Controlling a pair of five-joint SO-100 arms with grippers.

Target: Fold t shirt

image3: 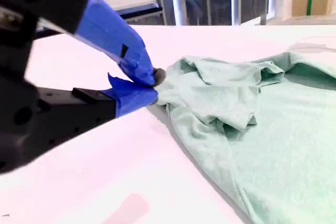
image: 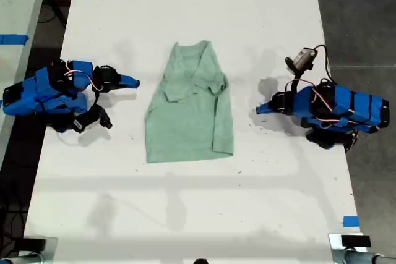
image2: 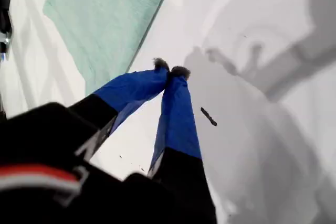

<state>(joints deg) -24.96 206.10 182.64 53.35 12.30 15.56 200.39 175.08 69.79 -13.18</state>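
The pale mint-green t shirt (image: 189,119) lies on the white table (image: 185,214) between my two arms, neck toward the far edge, with both sleeves folded in over the chest. My second gripper (image: 136,82) rests at the exterior view's left, shut on nothing, a short gap from the shirt's shoulder edge. In its wrist view the second gripper (image3: 156,81) lines up with the rumpled sleeve of the t shirt (image3: 273,145). My first gripper (image: 258,110), at the exterior view's right, is also shut and empty. It sits (image2: 170,69) on bare table beside the t shirt (image2: 105,19).
A blue tape mark (image: 350,221) sits near the table's front corner at the exterior view's right. A second table with blue tape (image: 12,39) stands at the exterior view's left. Dark floor (image: 359,17) borders the table at the exterior view's right.
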